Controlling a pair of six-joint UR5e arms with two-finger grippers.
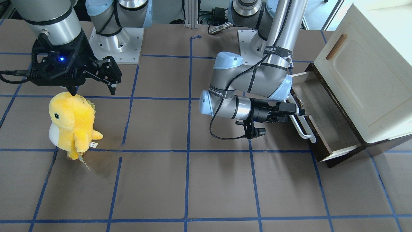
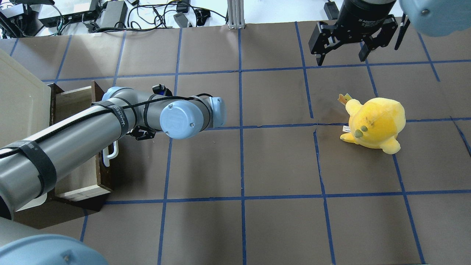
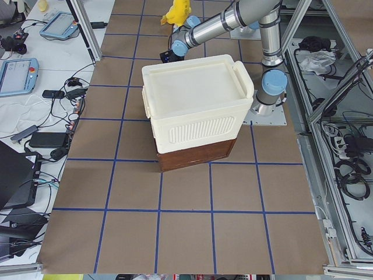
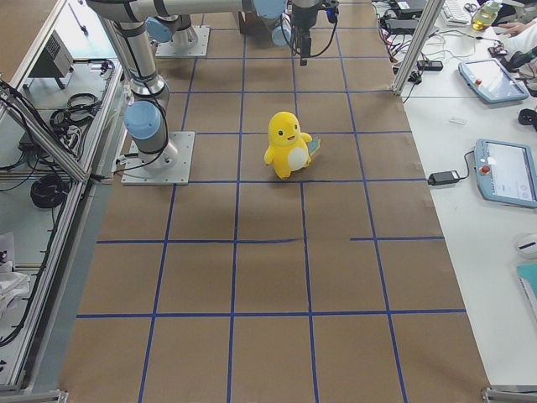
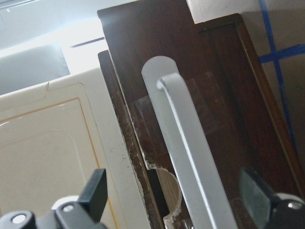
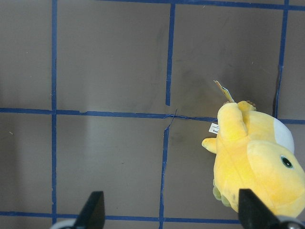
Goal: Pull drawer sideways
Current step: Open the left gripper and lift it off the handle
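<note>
The left gripper (image 5: 176, 195) is open; its two fingers (image 5: 97, 191) stand wide apart on either side of the long white bar handle (image 5: 186, 157), and neither is seen pressing on it; in the front-facing view the arm reaches level along the table (image 1: 219, 180) with the fingertips at the upper part of that bar. The handle belongs to the drawer (image 1: 325, 119), which stands partly out of a dark brown base under the cream cabinet (image 1: 363, 80), at the table's end on the robot's left; its brownish floor and pale side walls show. The right gripper (image 2: 342, 55) is also open and holds nothing; it hangs above the table, pointing down, well apart from the drawer; a yellow plush toy (image 1: 72, 124) stands upright on the table just beside and below it.
</note>
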